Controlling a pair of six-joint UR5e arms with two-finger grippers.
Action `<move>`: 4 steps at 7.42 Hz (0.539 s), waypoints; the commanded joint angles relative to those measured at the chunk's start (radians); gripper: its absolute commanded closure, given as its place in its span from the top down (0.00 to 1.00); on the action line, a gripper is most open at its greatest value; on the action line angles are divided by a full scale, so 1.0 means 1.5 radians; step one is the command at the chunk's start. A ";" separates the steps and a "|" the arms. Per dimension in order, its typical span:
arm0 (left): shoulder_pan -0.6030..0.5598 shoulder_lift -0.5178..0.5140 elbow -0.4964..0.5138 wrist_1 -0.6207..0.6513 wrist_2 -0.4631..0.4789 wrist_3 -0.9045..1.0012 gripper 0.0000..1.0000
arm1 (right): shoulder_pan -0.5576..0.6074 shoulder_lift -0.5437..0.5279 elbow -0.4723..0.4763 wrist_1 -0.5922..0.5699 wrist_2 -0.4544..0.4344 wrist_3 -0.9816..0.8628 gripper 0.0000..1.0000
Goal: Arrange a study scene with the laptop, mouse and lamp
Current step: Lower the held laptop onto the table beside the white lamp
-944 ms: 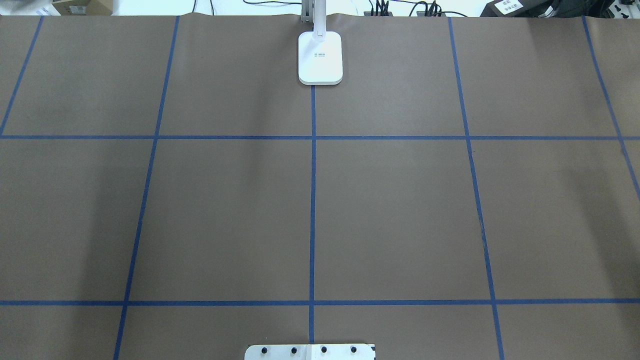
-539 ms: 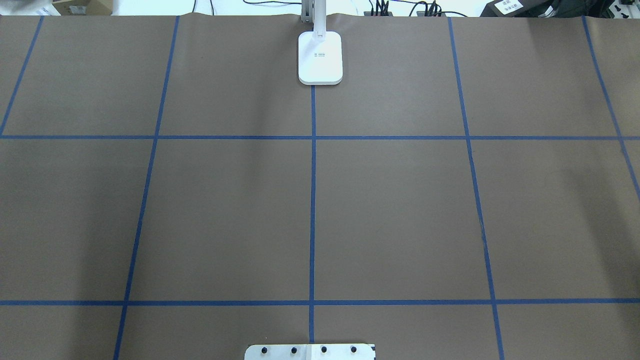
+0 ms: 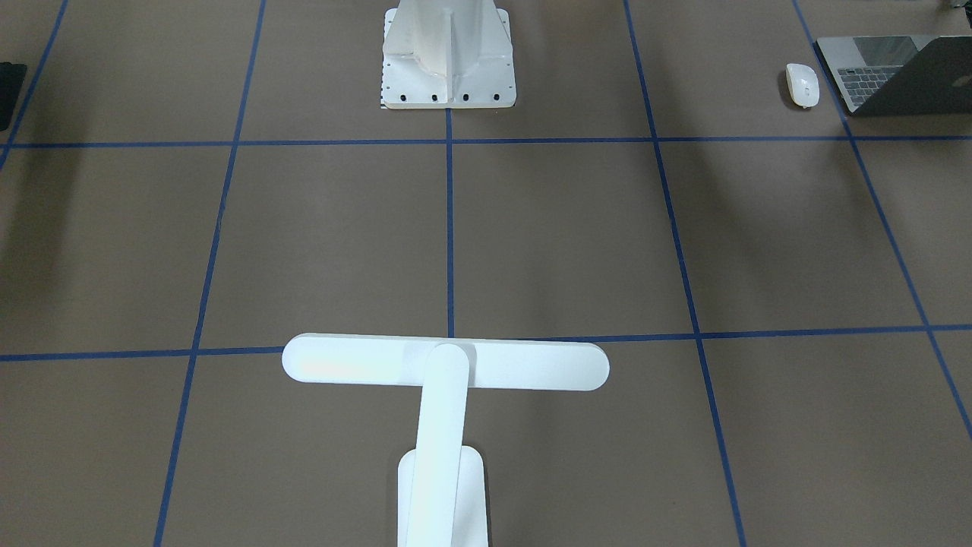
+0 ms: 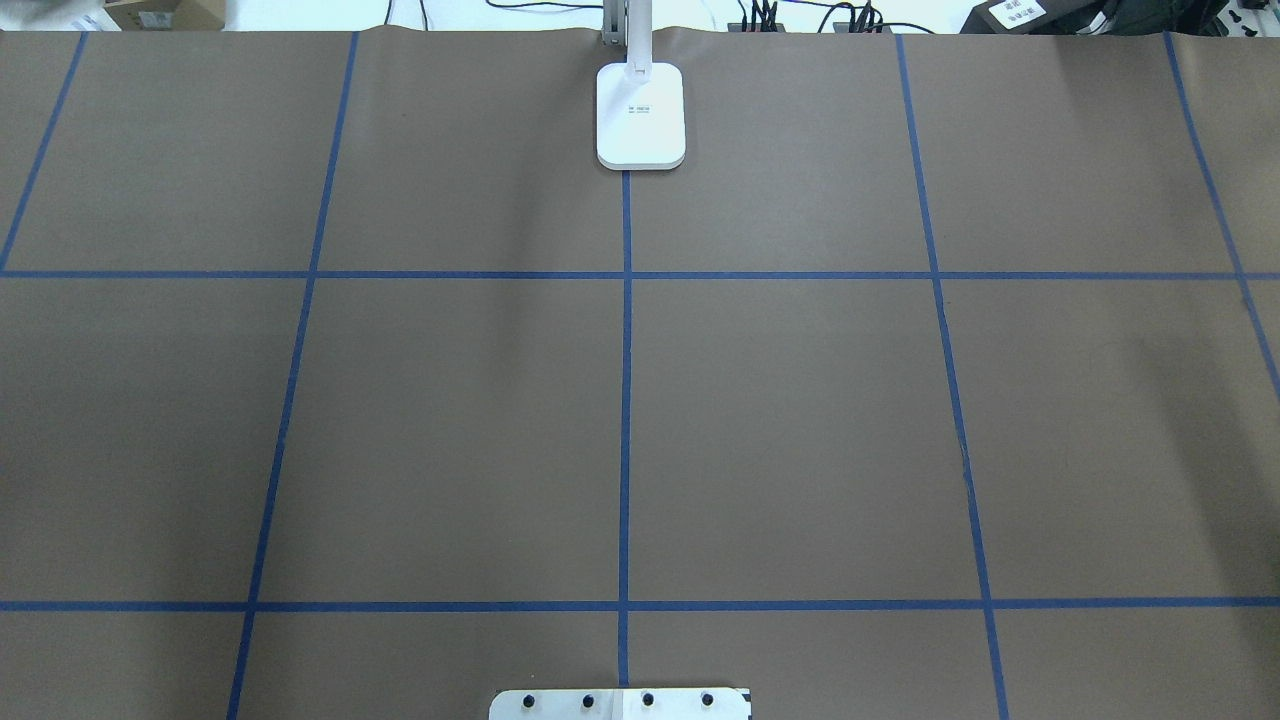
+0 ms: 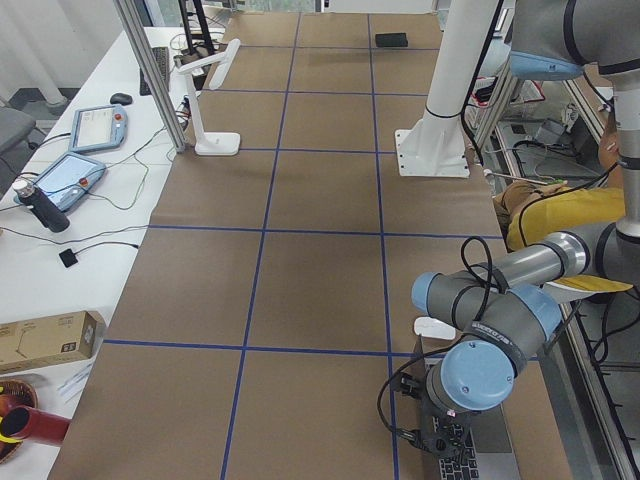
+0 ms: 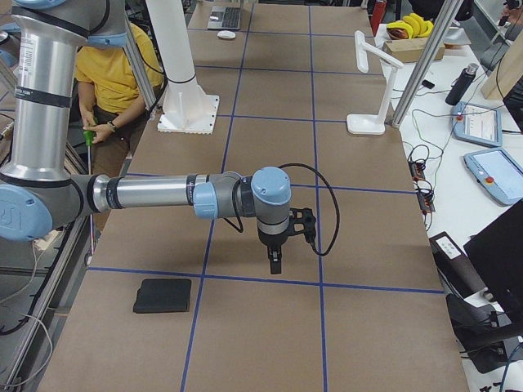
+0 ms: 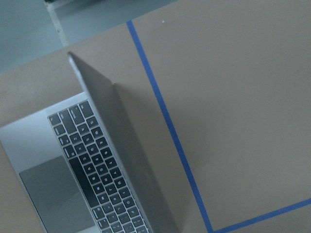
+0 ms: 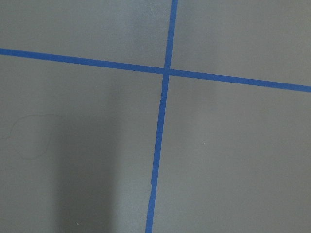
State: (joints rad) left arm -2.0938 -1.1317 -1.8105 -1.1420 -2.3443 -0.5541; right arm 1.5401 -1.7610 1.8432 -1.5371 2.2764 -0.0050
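L gripper (image 5: pixel 440 452): ext. left view, bottom right of frame, hangs over the laptop (image 7: pixel 87 160). Fingers are hidden under the wrist, and the L wrist cam shows no fingertips. Spread or pressed together: cannot tell.
Laptop: open, lid raised. L wrist cam shows keys and trackpad at lower left of frame, with the lid seen almost edge-on. Front-facing view puts it in the upper right corner, partly cut off.
Mouse (image 3: pixel 803 83): flat on the table (image 4: pixel 800 420), just beside the laptop on its frame-left side, not touching.
Pedestal (image 3: pixel 448 68): top centre of front-facing view.
Lamp (image 3: pixel 444 365): bottom centre of front-facing view, head forming a T over the tape line. In the overhead view its base sits top centre.
R gripper (image 6: pixel 275 263): ext. right view, centre of frame, pointing down well above a tape line. Jaw state: cannot tell. R wrist cam shows only a tape crossing.
Black pad (image 6: pixel 163 296): lower left of ext. right view, near the R gripper, apart from it.
Change: overhead view, lamp base unmoved. The soft shadow on the left half has faded over the last sec.
Meaning: prob. the L arm is shifting outside that frame. No task item has been relocated, so setup is at its start.
Next: likely a grasp of laptop or mouse. Open lid = tip/hinge risk.
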 commanded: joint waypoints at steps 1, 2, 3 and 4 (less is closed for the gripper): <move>-0.003 -0.011 0.057 0.003 -0.042 -0.048 0.98 | 0.000 0.000 -0.001 0.000 0.000 0.000 1.00; -0.003 -0.012 0.070 0.007 -0.047 -0.048 0.95 | 0.000 0.000 -0.001 0.000 0.000 0.000 1.00; -0.003 -0.012 0.090 0.005 -0.048 -0.048 0.93 | 0.000 0.000 -0.001 0.000 -0.001 -0.001 1.00; -0.003 -0.013 0.097 0.007 -0.049 -0.049 0.89 | 0.000 0.000 0.000 0.000 0.000 0.000 1.00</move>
State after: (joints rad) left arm -2.0984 -1.1488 -1.6875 -1.1341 -2.4135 -0.6245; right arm 1.5401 -1.7610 1.8425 -1.5371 2.2758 -0.0052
